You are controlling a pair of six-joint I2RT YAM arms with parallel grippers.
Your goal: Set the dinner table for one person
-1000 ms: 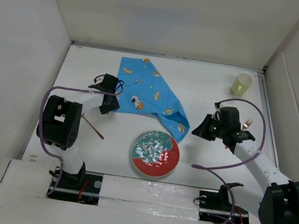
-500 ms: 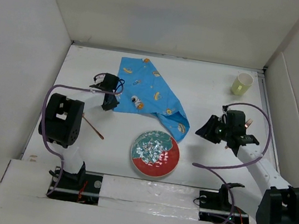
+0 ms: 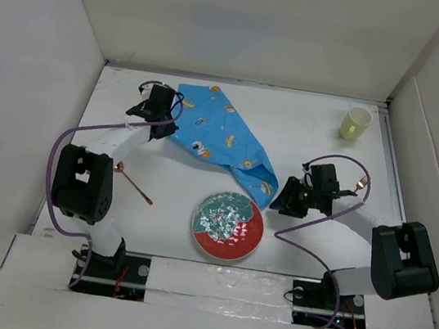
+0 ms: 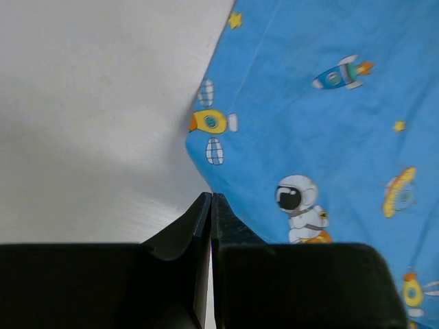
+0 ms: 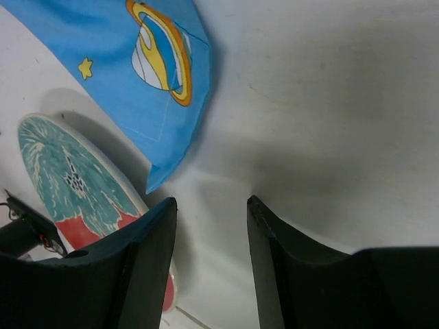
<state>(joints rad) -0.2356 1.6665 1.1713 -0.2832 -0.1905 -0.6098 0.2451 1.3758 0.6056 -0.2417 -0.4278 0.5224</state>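
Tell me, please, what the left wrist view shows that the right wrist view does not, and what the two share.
Only the left wrist view: the left gripper, shut, its tip at the edge of the placemat, plus astronaut and rocket prints. Only the right wrist view: the right gripper, open over bare table, the plate and a ringed-planet print. Both: the blue placemat and the white table.
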